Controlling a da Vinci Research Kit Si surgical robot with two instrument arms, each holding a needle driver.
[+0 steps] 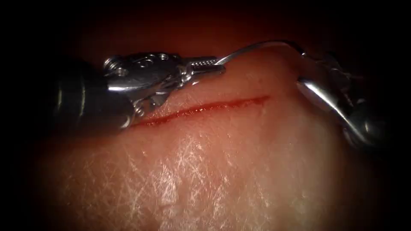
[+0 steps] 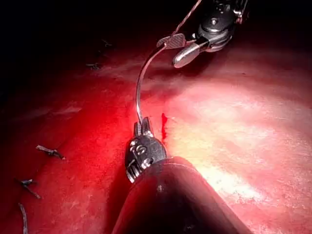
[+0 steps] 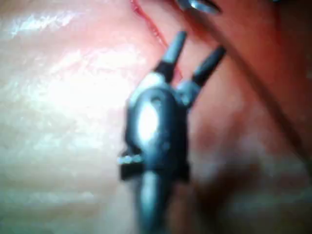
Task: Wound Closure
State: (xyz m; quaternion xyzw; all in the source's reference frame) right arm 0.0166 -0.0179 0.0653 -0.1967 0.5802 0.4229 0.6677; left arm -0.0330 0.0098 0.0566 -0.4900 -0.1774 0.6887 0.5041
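Endoscope view: the left hand (image 1: pixel 212 64) is clamped shut on one end of the curved needle (image 1: pixel 265 43). It holds the steel arc in the air over the tissue (image 1: pixel 205 171), beyond the cut (image 1: pixel 205 108) and above its right half. The needle is not in the tissue. Its far end arrives at the right hand (image 1: pixel 303 68), whose two jaws stand apart on either side of it. The right hand grips nothing, and it cannot be told whether either jaw touches the steel.

The left wrist view shows the same pairing from behind the left hand (image 2: pixel 143 127). The needle (image 2: pixel 139 83) rises from those closed jaws to the spread right hand (image 2: pixel 178 48), and the thread (image 2: pixel 187 17) trails away from that end. Held this way, by one end and well clear of the surface, the arc is probably being offered where the other hand can reach it (a judgement, not something seen).

The right wrist view confirms the right hand (image 3: pixel 197 46) forked wide. Red fluid (image 1: pixel 171 116) lines the unstitched cut.
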